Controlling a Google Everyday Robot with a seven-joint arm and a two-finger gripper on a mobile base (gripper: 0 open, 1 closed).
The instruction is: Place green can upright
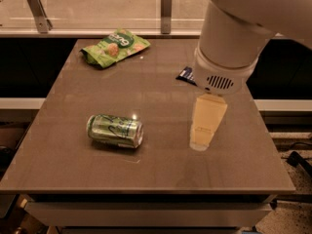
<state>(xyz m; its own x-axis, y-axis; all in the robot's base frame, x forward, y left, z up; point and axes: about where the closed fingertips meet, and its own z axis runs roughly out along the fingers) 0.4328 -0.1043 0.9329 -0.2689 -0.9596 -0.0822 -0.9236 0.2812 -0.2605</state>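
The green can (115,130) lies on its side on the brown table (63,169), left of centre, its silver end facing right. It is shiny green with dark script markings. My gripper (200,141) hangs below the big white arm, pointing down over the table, to the right of the can and apart from it by about a can's length. It holds nothing that I can see.
A crinkled green snack bag (115,45) lies flat at the table's far left. A dark blue packet (185,74) lies at the far right, partly hidden behind the arm. A glass railing with metal posts (166,4) runs behind the table.
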